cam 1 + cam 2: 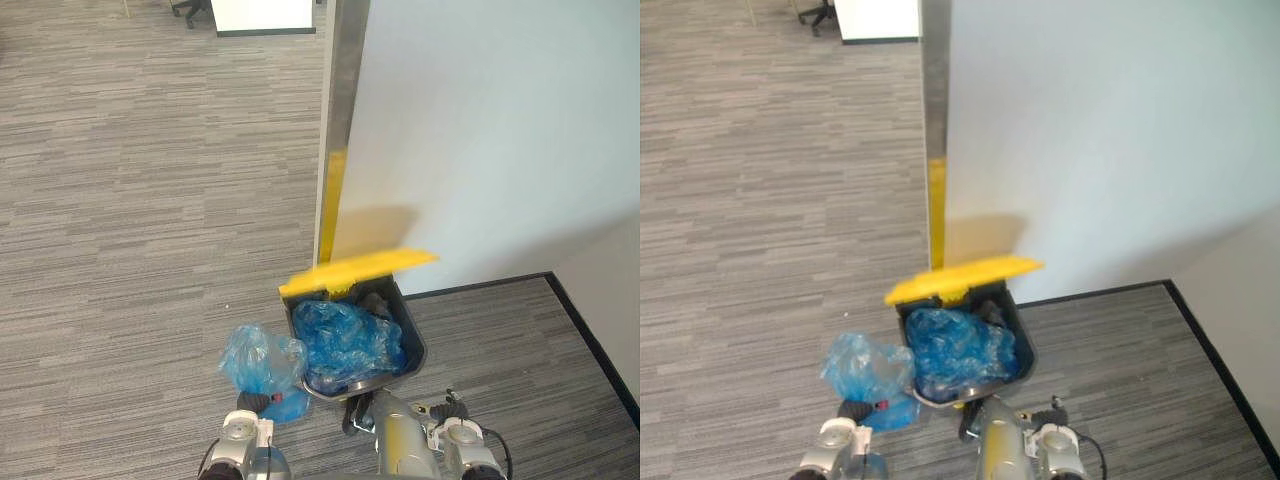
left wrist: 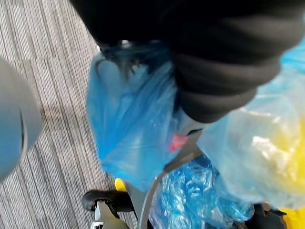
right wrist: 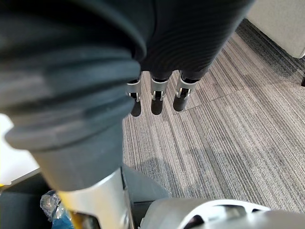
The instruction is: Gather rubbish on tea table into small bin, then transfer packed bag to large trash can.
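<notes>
Large trash can [image 1: 414,348] stands on the grey carpeted floor at the foot of the white wall [image 1: 480,130], its yellow lid [image 1: 358,270] raised at the back and a crumpled blue liner [image 1: 345,340] filling the opening. The packed bag [image 1: 258,358], blue and bulging, hangs just beside the can's left rim, outside it and not yet over the opening. It dangles under the left hand [image 2: 219,81], though I cannot tell how that hand is closed on it. The right hand [image 3: 157,98] hangs over bare floor, fingers [image 3: 156,104] straight and apart, holding nothing. To finish well, the bag probably needs raising clear of the rim, carrying toward the can's middle, then releasing low so it settles inside the liner.
</notes>
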Available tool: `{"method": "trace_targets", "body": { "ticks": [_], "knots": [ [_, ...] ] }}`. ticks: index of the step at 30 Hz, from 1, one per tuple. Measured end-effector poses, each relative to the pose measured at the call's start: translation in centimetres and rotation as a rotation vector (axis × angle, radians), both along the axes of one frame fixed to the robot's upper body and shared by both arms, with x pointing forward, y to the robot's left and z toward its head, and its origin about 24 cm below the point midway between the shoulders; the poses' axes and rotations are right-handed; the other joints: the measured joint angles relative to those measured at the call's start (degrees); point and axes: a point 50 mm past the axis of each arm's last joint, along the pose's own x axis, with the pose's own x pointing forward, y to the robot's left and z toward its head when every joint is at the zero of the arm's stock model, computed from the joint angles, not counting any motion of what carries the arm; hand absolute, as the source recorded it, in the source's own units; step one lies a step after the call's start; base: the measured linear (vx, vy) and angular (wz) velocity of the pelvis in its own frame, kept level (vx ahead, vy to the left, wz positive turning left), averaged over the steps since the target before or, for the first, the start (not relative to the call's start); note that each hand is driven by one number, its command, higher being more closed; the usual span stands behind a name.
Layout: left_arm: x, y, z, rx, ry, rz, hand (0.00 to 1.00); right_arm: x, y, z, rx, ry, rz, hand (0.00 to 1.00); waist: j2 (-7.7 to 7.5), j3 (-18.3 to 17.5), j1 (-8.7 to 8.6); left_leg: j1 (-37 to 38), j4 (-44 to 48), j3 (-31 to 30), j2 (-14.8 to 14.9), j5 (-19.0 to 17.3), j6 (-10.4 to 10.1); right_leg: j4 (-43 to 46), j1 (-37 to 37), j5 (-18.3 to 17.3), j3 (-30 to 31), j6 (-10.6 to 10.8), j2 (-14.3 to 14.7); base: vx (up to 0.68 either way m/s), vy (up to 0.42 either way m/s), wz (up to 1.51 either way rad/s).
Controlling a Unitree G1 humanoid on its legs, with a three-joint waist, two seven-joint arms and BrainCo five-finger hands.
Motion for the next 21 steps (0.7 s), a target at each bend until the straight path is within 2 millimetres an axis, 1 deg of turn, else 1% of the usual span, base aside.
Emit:
{"method": "trace_targets", "body": {
  "ticks": [2,3,4,5,6,7,9,10,11,12,13,14,15,16,17,18,19,20,21],
  "knots": [
    [0.3,-0.1,0.1,-0.004,-0.009,-0.001,1.0,0.4,0.3,0.1,-0.003,-0.009,0.021,0.0,0.51,-0.63,0.17,-2.84,2.5,-0.54,1.75,0.44,-0.71,-0.5,-0.01,-0.21,-2.52,-0.18,-0.11,0.04,-0.041,0.43],
    [0.3,-0.1,0.2,-0.003,-0.012,-0.002,1.0,0.6,0.4,0.2,-0.002,-0.015,0.029,0.0,0.62,-0.68,0.17,-3.7,3.38,-0.78,2.11,0.45,-0.7,-0.5,-0.12,-0.19,-2.96,-0.19,-0.12,0.02,-0.049,0.42],
    [0.6,0.0,0.4,-0.002,-0.027,0.0,1.0,1.1,0.9,0.5,-0.007,-0.034,0.062,0.0,0.84,-0.82,0.18,-6.72,5.97,-1.84,2.83,0.47,-0.66,-0.37,-0.94,-0.1,-4.02,-0.36,-0.13,0.0,-0.045,0.31],
    [0.7,0.0,0.5,-0.003,-0.033,0.002,1.0,1.3,1.1,0.6,-0.005,-0.039,0.07,0.0,0.84,-0.83,0.26,-7.46,6.58,-1.91,3.01,0.49,-0.63,-0.32,-1.31,-0.07,-4.26,-0.4,-0.09,-0.01,-0.074,0.31],
    [1.0,0.1,0.7,-0.004,-0.046,0.011,1.0,2.1,2.2,0.8,0.008,-0.06,0.106,0.0,0.97,-0.9,0.83,-10.21,8.33,-1.94,3.67,0.59,-0.44,-0.23,-2.68,0.3,-5.05,-0.97,0.08,-0.02,-0.08,0.17],
    [1.2,0.5,0.8,0.003,-0.055,0.017,1.0,3.1,3.3,1.2,0.024,-0.086,0.134,0.0,0.96,-0.91,1.25,-12.49,9.44,-2.09,3.8,0.95,0.22,-0.32,-4.06,0.54,-5.33,-1.35,0.03,-0.02,-0.084,0.2],
    [1.5,0.8,1.1,0.003,-0.07,0.03,1.0,4.4,4.4,1.8,0.025,-0.121,0.193,0.0,1.74,-0.56,1.47,-14.54,10.46,-2.75,4.41,1.16,0.6,-0.89,-4.46,0.89,-6.52,-1.73,0.12,-0.03,-0.065,0.22],
    [1.6,0.9,1.2,0.006,-0.077,0.032,1.0,4.7,4.6,2.1,0.022,-0.137,0.203,0.0,1.89,-0.63,1.64,-15.03,10.51,-2.94,4.55,1.16,0.6,-1.01,-4.69,0.96,-6.78,-1.82,0.18,-0.06,-0.089,0.2],
    [2.0,1.2,1.6,0.016,-0.105,0.047,1.0,6.1,5.0,3.3,0.009,-0.201,0.234,0.0,1.95,-0.58,1.85,-16.09,10.49,-3.19,4.7,1.14,0.64,-1.57,-5.41,1.22,-7.2,-1.9,0.31,-0.05,-0.06,0.1],
    [2.2,1.3,1.7,0.019,-0.114,0.051,1.0,6.6,5.2,3.7,0.003,-0.226,0.243,0.0,1.89,-0.6,1.89,-16.51,10.48,-3.19,4.72,1.13,0.66,-1.85,-5.85,1.2,-7.22,-1.67,0.35,-0.08,-0.077,0.03],
    [2.8,1.5,2.3,0.019,-0.147,0.061,1.0,8.5,5.5,5.5,-0.019,-0.311,0.276,0.0,2.02,-0.4,2.03,-17.89,10.79,-3.17,5.07,0.73,1.31,-2.84,-6.69,1.83,-7.34,-1.38,0.89,-0.09,-0.06,-0.05],
    [3.5,1.7,2.8,0.024,-0.18,0.069,1.0,10.3,5.9,7.2,-0.034,-0.387,0.302,0.0,2.2,0.13,2.22,-18.8,11.26,-3.22,5.7,-0.07,2.56,-3.92,-6.96,2.6,-7.31,-0.97,1.76,-0.11,-0.075,-0.05],
    [3.8,1.7,3.1,0.024,-0.192,0.073,1.0,10.8,6.1,7.7,-0.038,-0.412,0.31,0.0,2.16,0.44,2.25,-18.9,11.28,-3.3,5.83,-0.58,2.83,-4.18,-6.98,2.85,-7.25,-1.02,2.0,-0.13,-0.073,-0.06],
    [4.5,1.6,3.6,0.026,-0.225,0.074,1.0,12.2,6.4,9.4,-0.05,-0.483,0.329,0.0,2.13,1.32,2.72,-19.08,11.43,-3.36,6.45,-1.5,2.29,-4.79,-6.98,3.6,-7.16,-1.4,2.7,-0.16,-0.074,-0.13],
    [5.2,1.6,4.2,0.025,-0.254,0.071,1.0,13.4,6.6,11.1,-0.065,-0.552,0.338,0.0,2.04,2.16,3.39,-19.5,12.0,-3.48,7.11,-1.67,1.94,-5.52,-7.03,4.3,-6.86,-1.81,3.52,-0.16,-0.076,-0.14],
    [5.4,1.5,4.4,0.025,-0.262,0.07,1.0,13.8,6.6,11.6,-0.07,-0.574,0.339,0.0,2.08,2.21,3.55,-20.02,12.26,-3.62,7.37,-1.68,1.91,-5.65,-7.24,4.67,-6.85,-1.9,3.77,-0.14,-0.08,-0.09],
    [5.9,1.4,4.8,0.021,-0.288,0.065,1.0,14.9,6.8,13.2,-0.078,-0.636,0.343,0.0,1.95,2.56,3.87,-21.43,12.69,-4.36,7.5,-1.69,1.82,-6.17,-8.08,5.06,-6.68,-2.05,4.34,-0.1,-0.087,0.03],
    [6.2,1.5,5.2,0.019,-0.31,0.068,1.0,15.9,7.0,14.8,-0.085,-0.691,0.348,0.0,1.86,2.85,4.14,-22.95,12.98,-5.43,7.51,-1.67,1.8,-6.73,-9.09,5.4,-6.51,-1.63,5.03,-0.09,-0.089,0.04],
    [6.3,1.5,5.3,0.017,-0.317,0.072,1.0,16.2,7.0,15.3,-0.09,-0.709,0.353,0.0,1.77,3.02,4.16,-23.22,13.02,-5.7,7.51,-1.64,1.75,-6.96,-9.35,5.44,-6.44,-1.6,5.24,-0.06,-0.074,0.01]
  ]
}}
